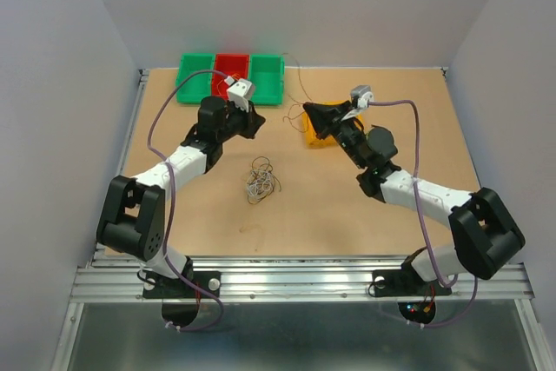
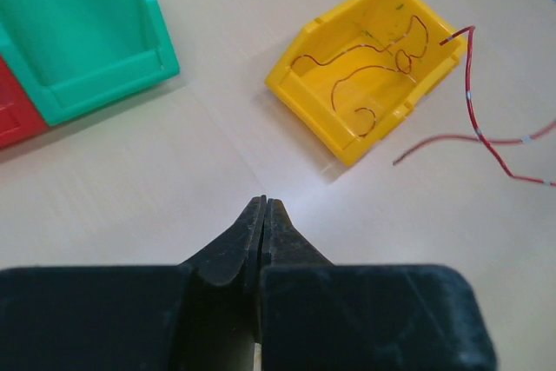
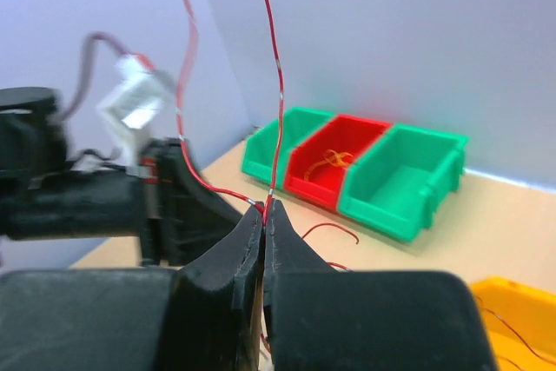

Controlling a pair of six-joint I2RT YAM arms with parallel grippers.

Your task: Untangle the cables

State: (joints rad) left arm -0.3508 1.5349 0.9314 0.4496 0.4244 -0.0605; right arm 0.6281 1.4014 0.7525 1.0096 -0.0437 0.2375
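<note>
A thin red cable [image 3: 279, 76] rises from my right gripper [image 3: 265, 208], which is shut on it; one strand bends left in front of the left arm. In the top view my right gripper [image 1: 306, 110] hovers just left of the yellow bin [image 1: 313, 138]. My left gripper [image 1: 257, 119] faces it from the left. In its own wrist view the left gripper [image 2: 264, 202] is shut with nothing showing between its fingers. In the top view the red cable [image 2: 472, 97] hangs to the left of the yellow bin [image 2: 308, 115], which holds reddish-brown wires [image 2: 365, 76]. A small tangle of thin cables [image 1: 261, 180] lies mid-table.
A row of green and red bins [image 1: 265, 76] stands at the back of the table. The red bin [image 3: 347, 141] holds an orange wire [image 3: 333, 160]. A green bin [image 2: 87, 32] is at the left wrist view's upper left. Grey walls close in three sides.
</note>
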